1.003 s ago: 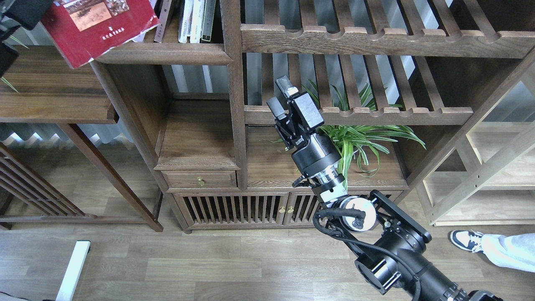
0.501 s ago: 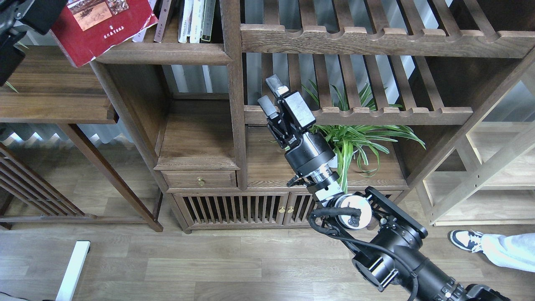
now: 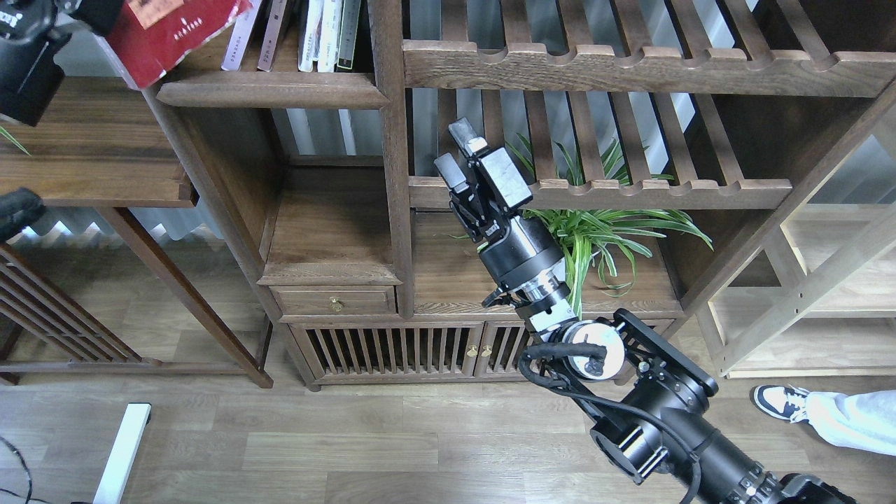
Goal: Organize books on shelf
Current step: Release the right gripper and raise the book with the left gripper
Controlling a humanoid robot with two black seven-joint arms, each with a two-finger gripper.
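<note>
Books stand upright at the front of the shelf, top left: pale spines and a thin lavender one. Red book hangs tilted over the shelf's left end, its lower corner past the edge, partly cut off by the frame top. Left pincer sits at the book's left side; its grip state cannot be told. Right pincer is raised before the slatted rack, fingers apart, holding nothing, beside a green plant.

Wood-plank floor beneath dark slatted racks
</note>
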